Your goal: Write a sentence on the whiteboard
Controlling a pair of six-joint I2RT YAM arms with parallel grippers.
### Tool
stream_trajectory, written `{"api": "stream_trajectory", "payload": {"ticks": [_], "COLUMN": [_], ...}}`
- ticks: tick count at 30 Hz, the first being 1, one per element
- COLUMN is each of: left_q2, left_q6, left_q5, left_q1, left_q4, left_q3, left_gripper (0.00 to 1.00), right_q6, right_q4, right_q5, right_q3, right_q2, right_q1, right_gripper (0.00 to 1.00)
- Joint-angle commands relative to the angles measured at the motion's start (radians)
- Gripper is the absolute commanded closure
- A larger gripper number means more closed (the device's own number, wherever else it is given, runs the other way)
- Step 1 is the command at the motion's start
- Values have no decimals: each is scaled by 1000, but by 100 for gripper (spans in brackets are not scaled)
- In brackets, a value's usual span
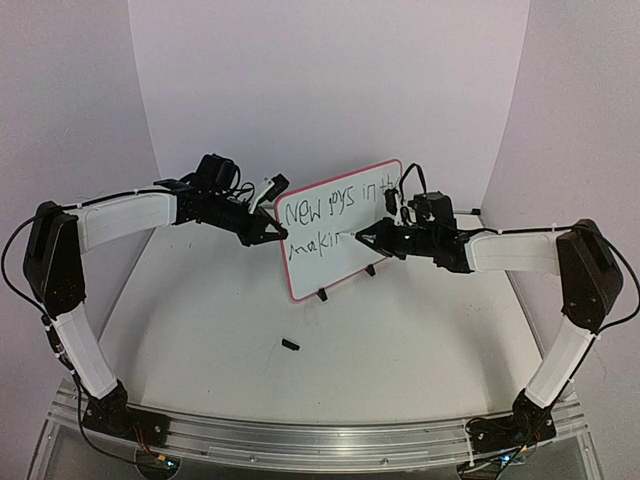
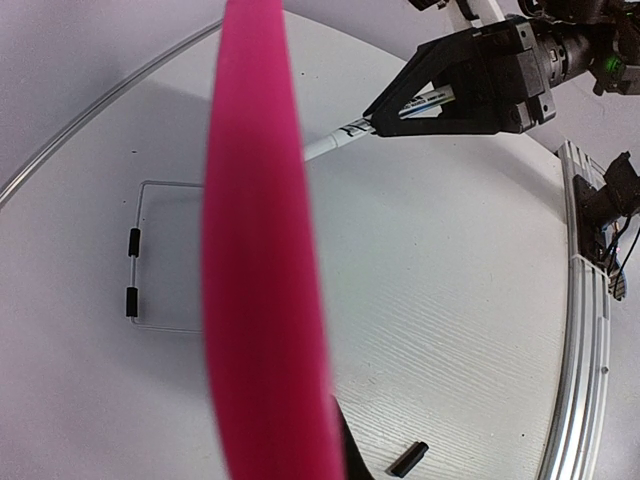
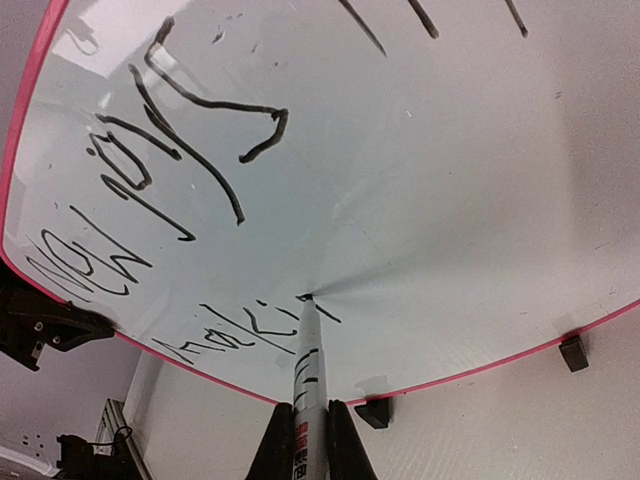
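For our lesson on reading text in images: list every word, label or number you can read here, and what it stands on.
"NEW joys in th": top row of the sentence on the whiteboard; second word uneven, best reading.
"maki", then a stroke at the pen tip: second row, same board.
Print on the marker pen barrel: too small to read.

Both arms sit in pretty much the same pose: upper links lean up and out from the bases, elbows poke out to the sides, forearms swing back in roughly level toward the middle. The left arm (image 1: 120, 222) carries its wrist a touch higher, and the left gripper (image 1: 272, 232) is clamped tight on the whiteboard (image 1: 350, 268) at its left edge. The right arm (image 1: 515, 252) points the right gripper (image 1: 366, 238) leftward, fingers (image 3: 272, 448) pinched snug around the marker (image 3: 308, 380).
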Motion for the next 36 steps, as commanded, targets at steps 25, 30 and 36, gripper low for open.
{"api": "stream_trajectory", "payload": {"ticks": [25, 30, 36], "left_q2": [28, 28, 26], "left_q6": [6, 6, 7], "left_q5": [47, 48, 49], "left_q1": [-36, -36, -36], "left_q4": [-147, -147, -147], "left_q3": [-4, -3, -3], "left_gripper": [100, 100, 100], "right_q6": [2, -2, 1], "right_q4": [22, 20, 23], "right_q5": [15, 25, -4], "right_q3": [-71, -68, -34], "right_q2": [-28, -59, -29], "right_q1": [-14, -15, -14], "right_gripper": [100, 100, 100]}}
